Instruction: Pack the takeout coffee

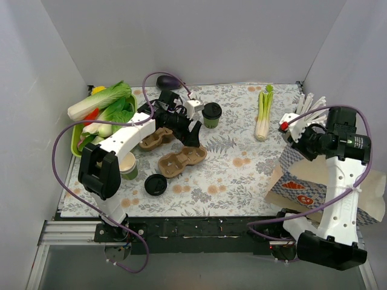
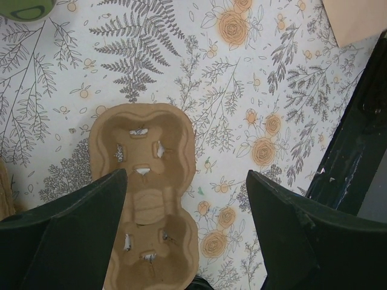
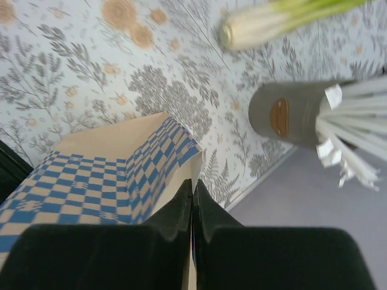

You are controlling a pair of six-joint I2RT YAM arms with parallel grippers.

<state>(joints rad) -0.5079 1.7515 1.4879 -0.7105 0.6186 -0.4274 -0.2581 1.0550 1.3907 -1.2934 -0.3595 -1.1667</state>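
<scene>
Top external shows the takeout coffee point(image 1: 211, 114) upright on the surface point(image 1: 242, 175) beyond the cup carrier point(image 1: 181, 161) — with our left hand point(image 2: 186, 178) wide over that carrier and our right hand point(image 3: 193, 187) pinched on the paper bag point(image 3: 91, 175), we should grip its wall squarely and keep it level.

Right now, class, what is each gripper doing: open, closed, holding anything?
The left gripper is open and empty, above the cardboard cup carrier.
The right gripper is closed on the rim of the paper bag.
</scene>
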